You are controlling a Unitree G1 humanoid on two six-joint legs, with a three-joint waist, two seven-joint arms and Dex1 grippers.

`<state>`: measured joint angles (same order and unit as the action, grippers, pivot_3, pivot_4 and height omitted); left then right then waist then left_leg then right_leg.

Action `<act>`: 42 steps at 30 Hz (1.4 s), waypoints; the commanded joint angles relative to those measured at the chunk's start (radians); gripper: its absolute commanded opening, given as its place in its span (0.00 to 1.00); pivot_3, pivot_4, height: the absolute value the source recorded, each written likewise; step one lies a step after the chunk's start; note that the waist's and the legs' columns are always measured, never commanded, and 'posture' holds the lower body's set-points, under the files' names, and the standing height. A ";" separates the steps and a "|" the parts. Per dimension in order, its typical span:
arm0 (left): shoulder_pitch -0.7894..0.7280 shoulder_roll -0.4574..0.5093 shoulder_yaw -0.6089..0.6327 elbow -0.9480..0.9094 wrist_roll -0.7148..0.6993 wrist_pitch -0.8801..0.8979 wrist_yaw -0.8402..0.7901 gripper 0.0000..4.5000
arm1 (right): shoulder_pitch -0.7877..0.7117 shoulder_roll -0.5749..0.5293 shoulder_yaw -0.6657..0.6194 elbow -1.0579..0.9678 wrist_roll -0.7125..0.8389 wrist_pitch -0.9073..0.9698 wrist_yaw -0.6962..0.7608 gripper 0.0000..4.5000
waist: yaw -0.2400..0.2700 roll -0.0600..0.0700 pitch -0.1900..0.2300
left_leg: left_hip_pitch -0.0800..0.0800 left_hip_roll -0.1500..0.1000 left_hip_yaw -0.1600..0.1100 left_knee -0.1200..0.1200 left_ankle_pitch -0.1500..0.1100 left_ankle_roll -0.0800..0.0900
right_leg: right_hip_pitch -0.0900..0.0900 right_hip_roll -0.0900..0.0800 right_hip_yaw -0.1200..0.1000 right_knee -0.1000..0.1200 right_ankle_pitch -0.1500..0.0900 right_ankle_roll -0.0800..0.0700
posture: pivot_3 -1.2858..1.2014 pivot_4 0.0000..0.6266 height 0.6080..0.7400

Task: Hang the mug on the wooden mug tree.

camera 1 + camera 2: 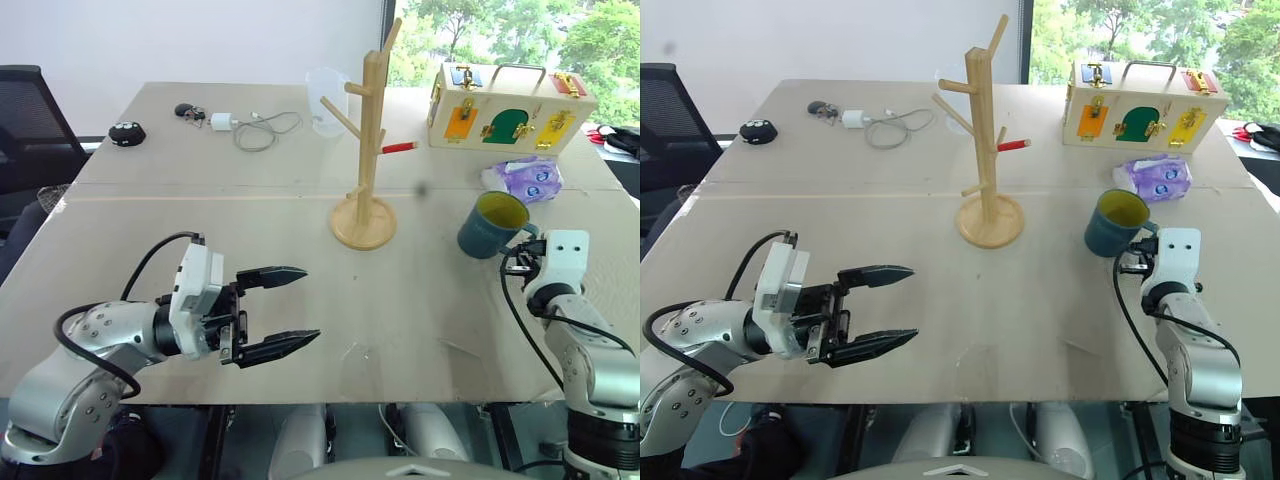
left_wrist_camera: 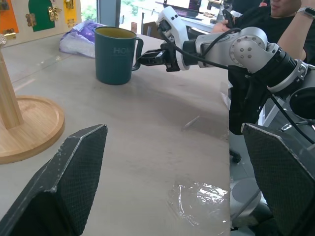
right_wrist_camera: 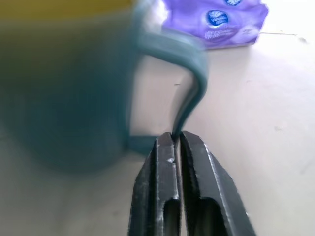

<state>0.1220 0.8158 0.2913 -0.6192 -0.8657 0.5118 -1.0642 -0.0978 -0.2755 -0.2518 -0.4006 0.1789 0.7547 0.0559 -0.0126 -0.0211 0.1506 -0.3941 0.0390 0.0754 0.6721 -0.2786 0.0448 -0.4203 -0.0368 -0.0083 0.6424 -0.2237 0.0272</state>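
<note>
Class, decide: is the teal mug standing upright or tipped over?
Upright: the mug stands on its base on the table, yellow-lined mouth facing up.

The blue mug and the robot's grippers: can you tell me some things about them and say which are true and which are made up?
1. The mug stands upright on the table. True.
2. The mug already hangs on the wooden mug tree. False: it is on the table, off to the side of the tree, and the pegs are bare.
3. The right gripper is shut on the mug's handle. True: its fingers pinch the thin loop.
4. The left gripper holds a red marker. False: it is open and holds nothing; the red thing is the tip of one of the tree's pegs.
5. A purple tissue pack lies behind the mug. True.
</note>
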 commanded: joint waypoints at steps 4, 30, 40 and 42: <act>0.003 -0.002 0.030 -0.033 -0.007 -0.023 0.008 1.00 | -0.035 -0.015 -0.010 0.038 -0.012 -0.043 0.008 0.01 | 0.000 0.000 0.000 | 0.000 0.000 0.000 0.000 0.000 0.000 | 0.000 0.000 0.000 0.000 0.000 0.000 | 0.52 0.24 1.00; 0.012 -0.015 0.022 -0.045 -0.010 -0.040 0.051 1.00 | -0.048 -0.078 0.004 0.038 0.006 -0.062 0.107 0.41 | 0.000 0.000 0.000 | 0.000 0.000 0.000 0.000 0.000 0.000 | 0.000 0.000 0.000 0.000 0.000 0.000 | 0.52 0.24 1.00; -0.004 -0.012 0.021 -0.059 -0.019 -0.023 0.077 1.00 | -0.076 -0.078 0.007 0.129 0.002 -0.126 0.129 0.62 | 0.000 0.000 0.000 | 0.000 0.000 0.001 0.000 0.000 0.000 | 0.000 0.000 0.001 0.000 0.000 0.000 | 0.52 0.24 1.00; -0.006 -0.013 0.023 -0.059 -0.019 -0.020 0.079 1.00 | -0.090 -0.077 0.013 0.156 -0.002 -0.142 0.133 0.62 | 0.000 0.000 0.000 | 0.000 0.000 0.001 0.000 0.000 0.000 | 0.000 0.000 0.001 0.000 0.000 0.000 | 0.52 0.24 1.00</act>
<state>0.1220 0.7957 0.3044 -0.6488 -0.8676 0.4943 -0.9887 -0.1626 -0.3401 -0.2405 -0.2466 0.1819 0.6513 0.1838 -0.0127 -0.0207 0.1509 -0.3942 0.0389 0.0763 0.6718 -0.2786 0.0449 -0.4207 -0.0365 -0.0076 0.6424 -0.2236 0.0272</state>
